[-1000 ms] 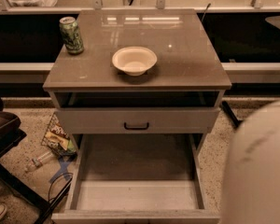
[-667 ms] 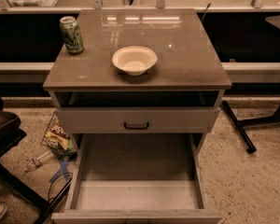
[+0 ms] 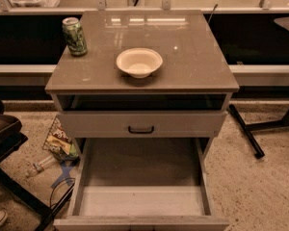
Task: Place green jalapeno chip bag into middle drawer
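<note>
The middle drawer (image 3: 140, 167) is pulled out wide at the bottom of the grey cabinet. Its flat grey-brown floor is bare and its pale walls are low. The green jalapeno chip bag is out of view: it is not on the cabinet top, in the drawer or on the floor that shows. My gripper and arm are out of view too.
A green-patterned drink can (image 3: 74, 36) and a white bowl (image 3: 139, 62) stand on the cabinet top (image 3: 197, 61). A shut drawer front with a black handle (image 3: 140, 129) sits above the open drawer. A dark snack bag (image 3: 60, 141) and a bottle (image 3: 38, 166) lie on the floor at left. A black stand leg (image 3: 245, 131) is at right.
A white rounded part of my arm filled the lower right corner a second ago and has left the view. The cabinet, can and bowl have not moved.
</note>
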Controlling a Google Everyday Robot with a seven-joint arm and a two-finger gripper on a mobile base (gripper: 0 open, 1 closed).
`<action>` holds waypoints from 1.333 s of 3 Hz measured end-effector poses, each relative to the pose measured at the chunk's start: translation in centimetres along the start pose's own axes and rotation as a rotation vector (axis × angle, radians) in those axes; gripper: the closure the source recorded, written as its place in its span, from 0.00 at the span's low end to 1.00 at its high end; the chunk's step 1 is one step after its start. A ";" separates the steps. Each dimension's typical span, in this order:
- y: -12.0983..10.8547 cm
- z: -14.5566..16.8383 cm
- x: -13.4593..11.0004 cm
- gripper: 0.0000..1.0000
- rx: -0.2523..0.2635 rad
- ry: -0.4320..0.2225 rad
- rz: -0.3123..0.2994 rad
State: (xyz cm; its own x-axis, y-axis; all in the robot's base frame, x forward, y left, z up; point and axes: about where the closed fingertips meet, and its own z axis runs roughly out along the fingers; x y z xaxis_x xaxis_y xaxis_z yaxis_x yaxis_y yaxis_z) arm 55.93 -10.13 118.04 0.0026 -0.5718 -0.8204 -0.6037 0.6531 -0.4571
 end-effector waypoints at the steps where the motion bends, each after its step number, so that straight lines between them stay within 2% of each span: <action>1: 4.8 -0.5 0.2 1.00 -0.005 -0.083 -0.022; 2: 6.5 -1.2 4.5 1.00 -0.003 -0.050 0.021; 3: 6.5 -1.2 4.5 1.00 -0.003 -0.050 0.020; 4: 7.1 -0.9 5.8 1.00 -0.016 -0.061 0.055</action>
State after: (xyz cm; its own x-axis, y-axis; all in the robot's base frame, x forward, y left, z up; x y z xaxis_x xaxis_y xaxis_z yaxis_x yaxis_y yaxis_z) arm 51.00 -9.27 110.36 0.0171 -0.5040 -0.8635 -0.6173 0.6741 -0.4056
